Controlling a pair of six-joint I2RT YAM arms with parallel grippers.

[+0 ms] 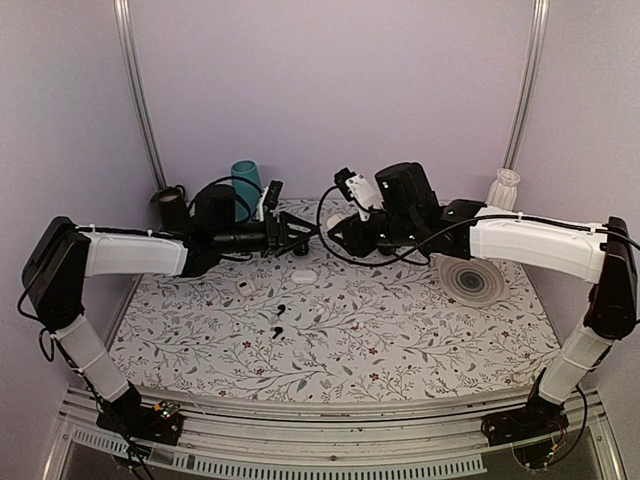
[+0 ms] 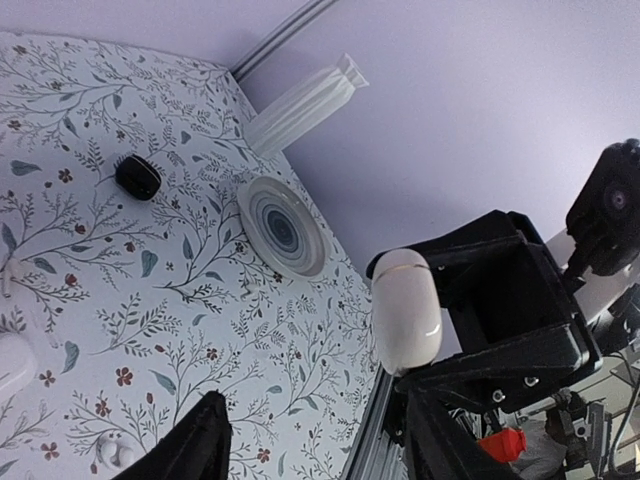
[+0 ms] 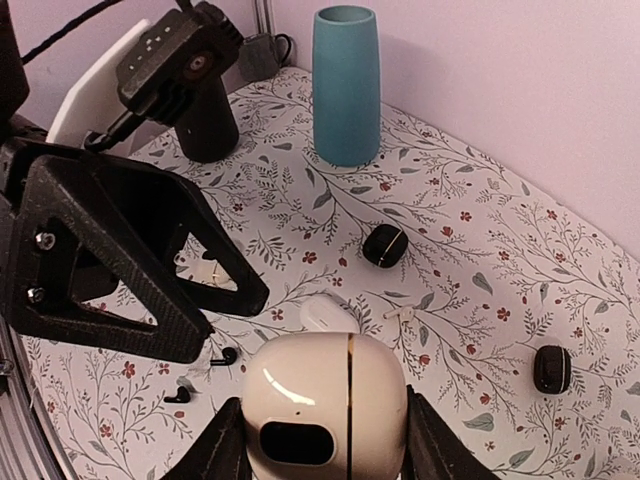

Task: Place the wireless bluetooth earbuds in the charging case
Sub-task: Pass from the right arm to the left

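The right gripper [image 3: 322,445] pinches the glossy cream-white rounded plastic charging case [image 2: 405,310] between its two black fingers. It holds the case in the air, over the far middle of the flower-patterned table [image 1: 400,345], and the lid is closed. The left gripper [image 2: 315,415] is near it on the left, its claw spread with nothing between the fingers. Small black earbuds [image 1: 280,310] lie on the table, nearer.
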